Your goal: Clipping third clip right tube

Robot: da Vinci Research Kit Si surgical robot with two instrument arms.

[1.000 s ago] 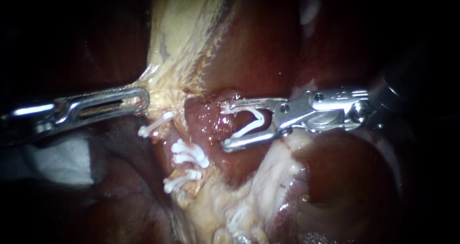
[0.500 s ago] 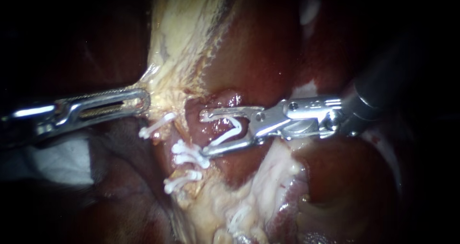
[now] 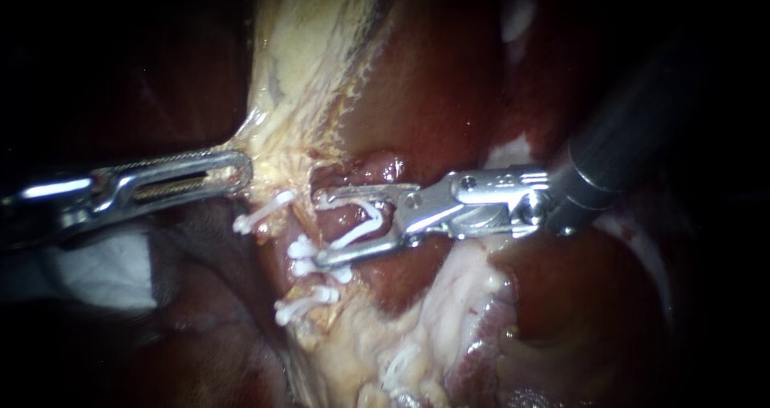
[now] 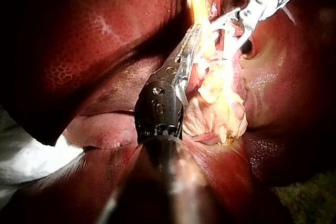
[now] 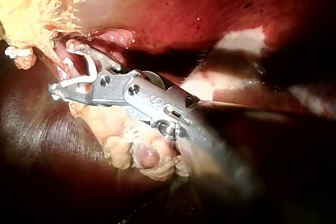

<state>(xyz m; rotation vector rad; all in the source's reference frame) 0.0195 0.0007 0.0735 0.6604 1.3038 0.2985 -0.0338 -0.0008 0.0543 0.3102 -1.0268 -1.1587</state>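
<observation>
in the endoscope view the right instrument [image 3: 321, 226] is coming in from the right edge and reaching to the centre of the frame. its jaws are standing wide apart, with an open clip [image 3: 365, 220] seated between them, one white leg lying along each jaw. the jaws and the clip are still just right of the reddish tube [image 3: 333, 214], their tips only reaching its edge. three seated clips are showing just left of the jaw tips: one [image 3: 261, 210] at centre left, one [image 3: 317, 257] touching the lower jaw's tip, and one [image 3: 303, 304] lower down.

the left instrument [image 3: 241, 169] is entering from the left edge, its slotted jaws lying together and pinching the edge of the pale fatty tissue [image 3: 297, 71], which is running up to the top of the frame. dark red liver [image 3: 433, 79] is filling the upper right. white gauze [image 3: 104, 268] is lying at lower left, under the left shaft.

in the right wrist view the clip [image 5: 86, 74] is bridging the spread jaws of the right instrument [image 5: 62, 67], with red tissue showing behind them.
</observation>
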